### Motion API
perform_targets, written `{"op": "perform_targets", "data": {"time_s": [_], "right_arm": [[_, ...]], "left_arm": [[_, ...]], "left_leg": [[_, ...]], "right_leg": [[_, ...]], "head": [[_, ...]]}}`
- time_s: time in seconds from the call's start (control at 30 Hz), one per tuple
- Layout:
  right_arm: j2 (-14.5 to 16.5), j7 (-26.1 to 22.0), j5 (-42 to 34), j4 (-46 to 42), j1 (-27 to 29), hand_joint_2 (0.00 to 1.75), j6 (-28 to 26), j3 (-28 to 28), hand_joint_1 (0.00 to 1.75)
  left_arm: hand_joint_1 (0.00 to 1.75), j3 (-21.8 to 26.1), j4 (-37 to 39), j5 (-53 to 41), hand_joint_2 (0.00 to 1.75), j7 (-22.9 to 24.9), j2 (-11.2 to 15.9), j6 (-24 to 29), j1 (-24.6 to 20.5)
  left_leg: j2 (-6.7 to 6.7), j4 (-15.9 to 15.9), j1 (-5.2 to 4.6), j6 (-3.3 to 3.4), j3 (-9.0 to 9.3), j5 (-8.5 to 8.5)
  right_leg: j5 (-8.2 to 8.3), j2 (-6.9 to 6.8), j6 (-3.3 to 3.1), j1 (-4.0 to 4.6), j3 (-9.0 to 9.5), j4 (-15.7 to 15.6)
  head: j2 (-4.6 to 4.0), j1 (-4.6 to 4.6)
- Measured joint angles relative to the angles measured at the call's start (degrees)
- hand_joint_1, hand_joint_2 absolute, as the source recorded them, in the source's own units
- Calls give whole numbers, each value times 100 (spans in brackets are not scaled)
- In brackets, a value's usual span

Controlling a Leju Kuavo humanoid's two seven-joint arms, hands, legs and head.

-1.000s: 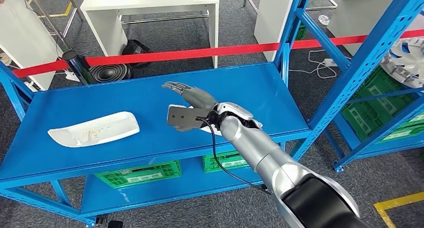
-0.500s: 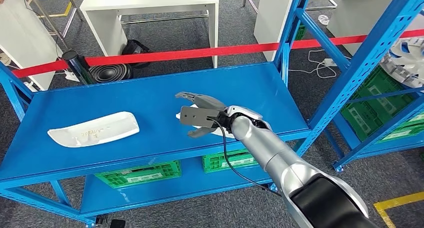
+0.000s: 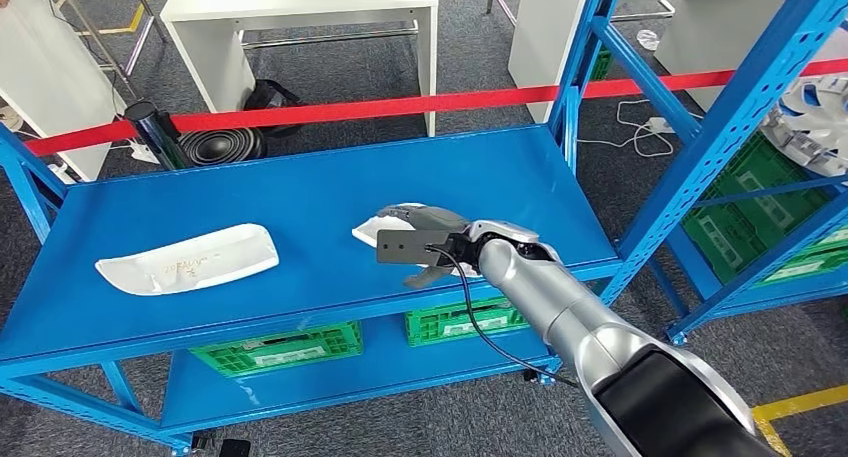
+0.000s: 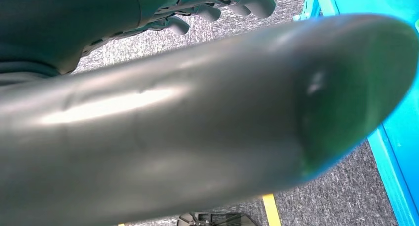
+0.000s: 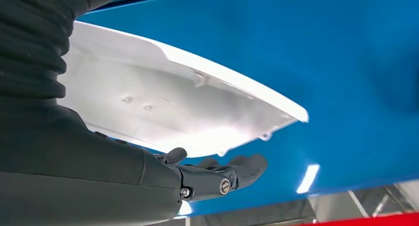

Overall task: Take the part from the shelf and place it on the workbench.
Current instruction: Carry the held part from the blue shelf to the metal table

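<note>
A white curved part [image 3: 368, 232] lies on the blue shelf top [image 3: 250, 192] near its front edge. My right hand [image 3: 420, 242] is down over it: fingers [image 3: 415, 215] arch above the part and the thumb reaches under its near side, still spread wide. The right wrist view has the part's pale hollow side [image 5: 163, 107] close against the palm, with dark fingers [image 5: 222, 174] along its edge. A second white part [image 3: 187, 260] lies to the left on the same shelf. My left hand [image 4: 222, 3] hangs over the carpet beside the shelf and holds nothing.
Green crates [image 3: 275, 347] sit on the shelf's lower level. A red barrier tape [image 3: 400, 105] runs behind the shelf, with white tables [image 3: 300, 2] beyond it. A taller blue rack [image 3: 720, 127] stands to the right and carries white parts [image 3: 810, 117].
My right hand has come down and back toward the shelf's front edge, from hovering flat above the part to straddling it with curved fingers. Neither part has moved.
</note>
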Motion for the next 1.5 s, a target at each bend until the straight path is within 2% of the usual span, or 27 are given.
{"op": "perform_targets", "data": {"time_s": [0.33,0.8,0.93,1.03,1.17,1.5], "right_arm": [[-166,119,41,59,31,175,-90,198,0],[-246,233,12,67,53,175,-3,365,3],[-285,293,30,81,69,175,3,438,175],[-304,348,54,86,71,175,3,480,175],[-337,362,39,86,71,175,-18,524,175],[-436,255,-71,89,26,175,-137,633,175]], "left_arm": [[0,2,0,46,0,-36,-2,2,3],[0,2,0,46,0,-43,-4,2,5],[0,2,0,46,0,-43,-5,2,6],[0,2,0,46,0,-57,-7,2,7],[0,2,0,70,175,-248,-7,40,8],[0,-79,-9,-94,175,-887,3,362,-41]], "left_leg": [[0,0,0,0,0,0],[0,0,0,0,0,0],[1,0,0,0,0,0],[1,0,0,0,0,0],[0,0,0,0,0,0],[1,0,0,0,8,0]], "right_leg": [[0,0,0,0,0,0],[0,0,0,0,-1,0],[0,0,0,0,0,0],[0,0,0,0,0,0],[0,0,0,0,-1,0],[0,1,0,0,5,0]], "head": [[0,0],[0,0],[0,0],[0,0],[0,0],[0,0]]}}
